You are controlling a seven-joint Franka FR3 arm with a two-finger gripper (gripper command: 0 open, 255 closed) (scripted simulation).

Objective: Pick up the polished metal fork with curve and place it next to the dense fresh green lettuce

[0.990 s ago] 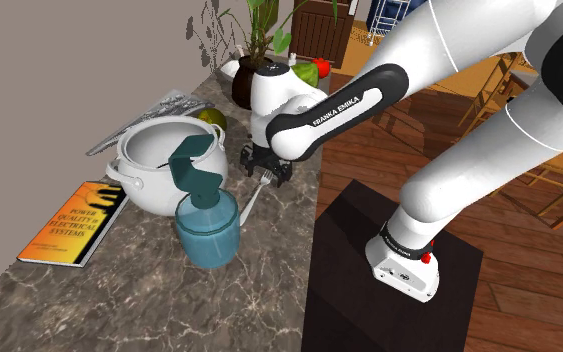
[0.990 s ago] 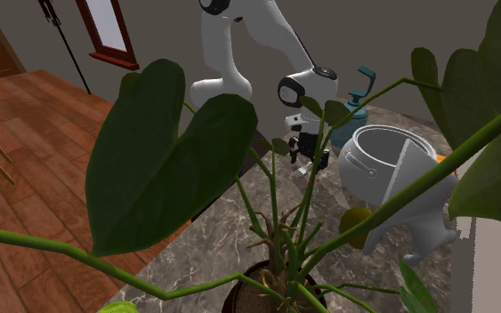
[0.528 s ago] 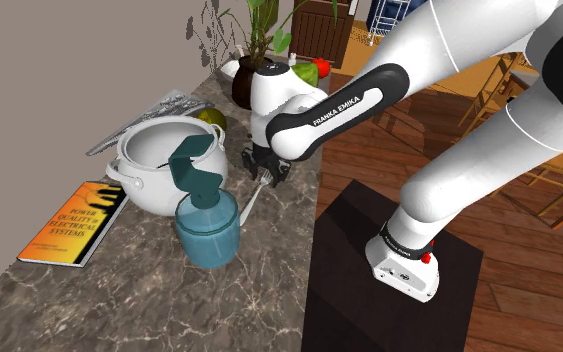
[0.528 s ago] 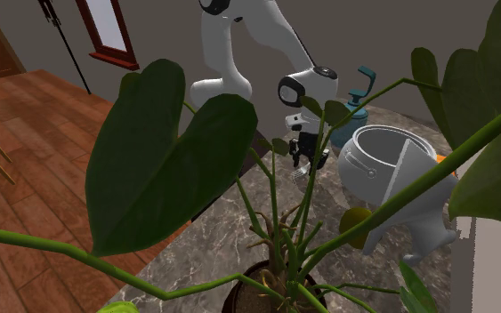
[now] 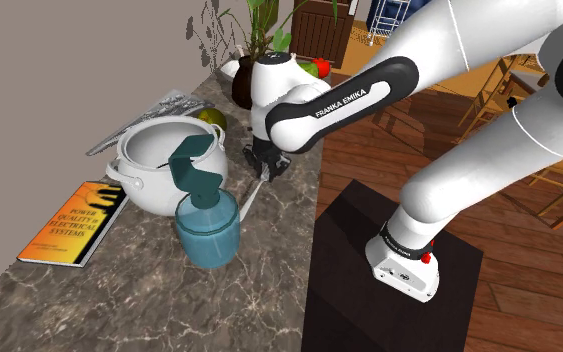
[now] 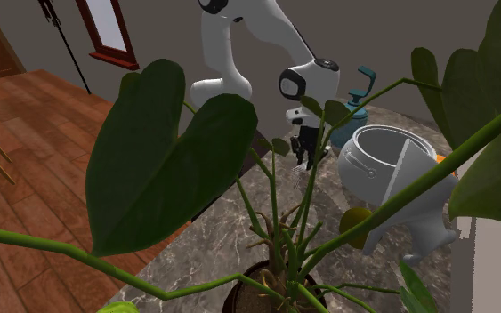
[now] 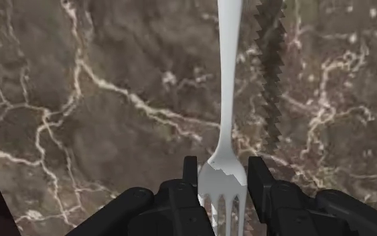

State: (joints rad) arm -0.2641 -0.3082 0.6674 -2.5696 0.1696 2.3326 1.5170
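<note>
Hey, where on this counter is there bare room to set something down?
Bare marble counter lies below the spray bottle and book in the shoulder view. Crowded: from the pot to the plant, where the gripper clasps the fork.

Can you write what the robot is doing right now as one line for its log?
phase: grasp | tool: shut on fork head | fork: held just above marble counter | placing: not yet done

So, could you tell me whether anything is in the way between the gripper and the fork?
Nothing visible stands in the way. The gripper is right at the pronged end of the fork, which is held just above the marble counter.
</note>
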